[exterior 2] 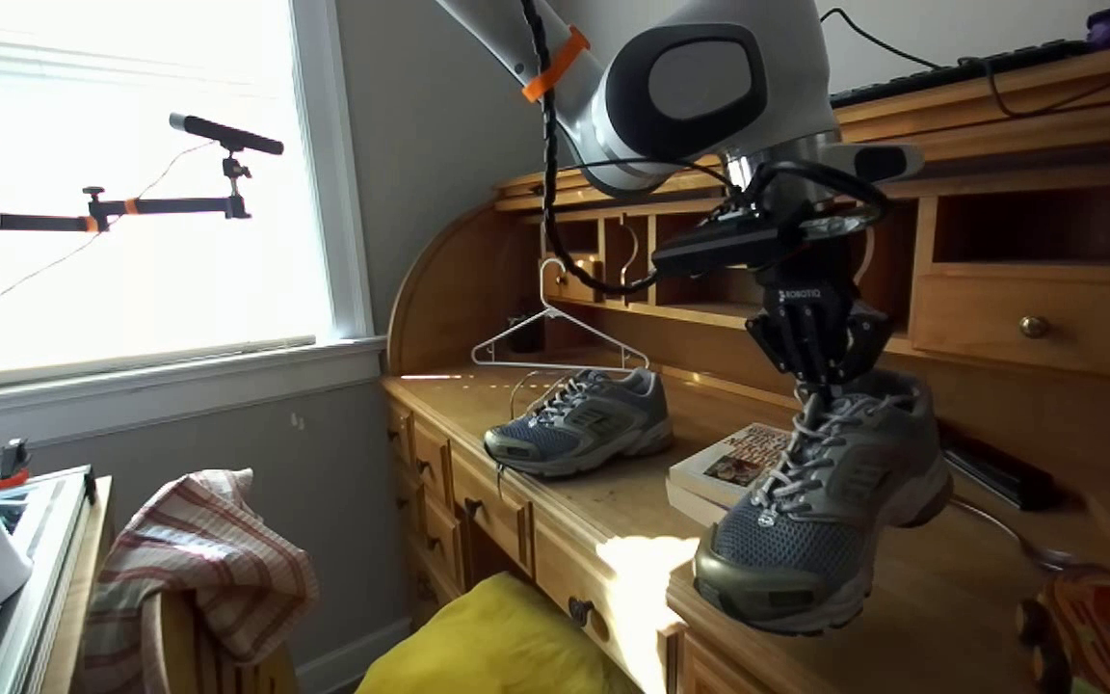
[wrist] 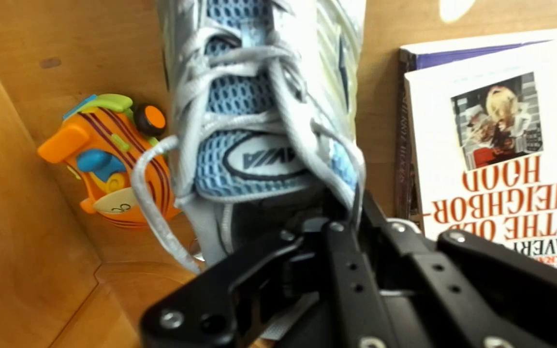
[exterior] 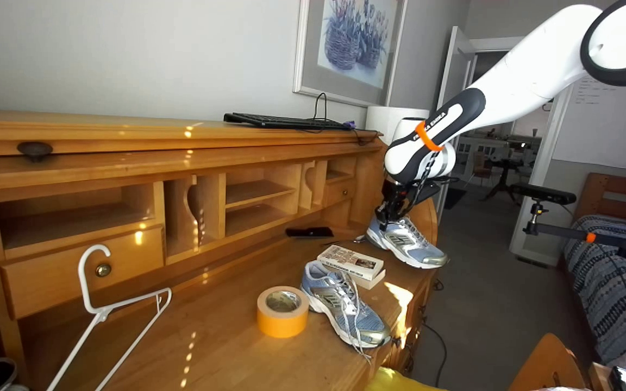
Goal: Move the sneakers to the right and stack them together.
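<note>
Wrist view: my pincer [wrist: 351, 207] grips one shoe [wrist: 254, 101] by its collar, toe pointing away; both exterior views put the other shoe [exterior 2: 594, 426] past the books [exterior 2: 725, 469] from me.

A brown wooden roll-top desk [exterior: 231, 328] is carrying a white-topped pile of two paperback books [exterior: 351, 262], a yellow-orange ring-shaped tape roll [exterior: 283, 321] and an orange wheeled toy [wrist: 124, 166]. A white triangular clothes hanger [exterior: 102, 313] is showing near its end; a flat black keyboard [exterior: 286, 120] is lying along its top; a white-framed flower print [exterior: 354, 46] is hanging above it.
</note>
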Tool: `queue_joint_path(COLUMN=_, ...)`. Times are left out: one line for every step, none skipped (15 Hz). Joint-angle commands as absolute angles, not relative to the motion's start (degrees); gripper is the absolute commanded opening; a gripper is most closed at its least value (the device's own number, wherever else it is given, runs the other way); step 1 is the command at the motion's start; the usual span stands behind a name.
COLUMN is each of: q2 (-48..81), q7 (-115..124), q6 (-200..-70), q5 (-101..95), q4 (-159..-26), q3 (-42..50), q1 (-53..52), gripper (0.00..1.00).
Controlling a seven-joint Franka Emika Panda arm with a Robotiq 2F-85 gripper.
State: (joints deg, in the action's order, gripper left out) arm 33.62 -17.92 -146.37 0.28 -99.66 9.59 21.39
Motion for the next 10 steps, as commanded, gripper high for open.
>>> queue_joint_path(q2=35.8, q7=-20.7, q6=-149.0, q5=1.2, q4=-98.3, q3=7.5, q1=24.0, gripper=0.02)
queue_joint_path(q2=36.4, q7=-21.1, q6=-149.3, q5=1.2, q4=-98.0, q3=7.2, q1=24.3, gripper=0.02)
queue_joint_path(q2=37.2, q7=-21.1, q6=-149.7, q5=1.2, q4=-97.3, q3=7.1, q1=24.6, gripper=0.02)
queue_joint_path(q2=37.8, q7=-20.8, q6=-149.9, q5=1.4, q4=-96.7, q3=6.8, q1=24.8, gripper=0.35)
queue_joint_path(q2=38.5, q7=-20.3, q6=-150.4, q5=1.5, q4=-96.3, q3=6.7, q1=24.9, gripper=0.36)
queue_joint_path(q2=39.0, q7=-19.5, q6=-150.6, q5=1.6, q4=-95.7, q3=6.8, q1=24.8, gripper=0.42)
queue_joint_path(q2=39.3, q7=-19.6, q6=-151.0, q5=1.6, q4=-95.2, q3=6.6, q1=25.0, gripper=0.51)
queue_joint_path(q2=39.5, q7=-19.3, q6=-150.8, q5=1.7, q4=-94.8, q3=6.5, q1=24.9, gripper=0.57)
queue_joint_path(q2=39.4, q7=-18.8, q6=-150.7, q5=1.8, q4=-94.4, q3=6.6, q1=24.7, gripper=0.64)
queue_joint_path(q2=38.5, q7=-18.4, q6=-149.9, q5=2.4, q4=-94.8, q3=6.3, q1=24.7, gripper=0.73)
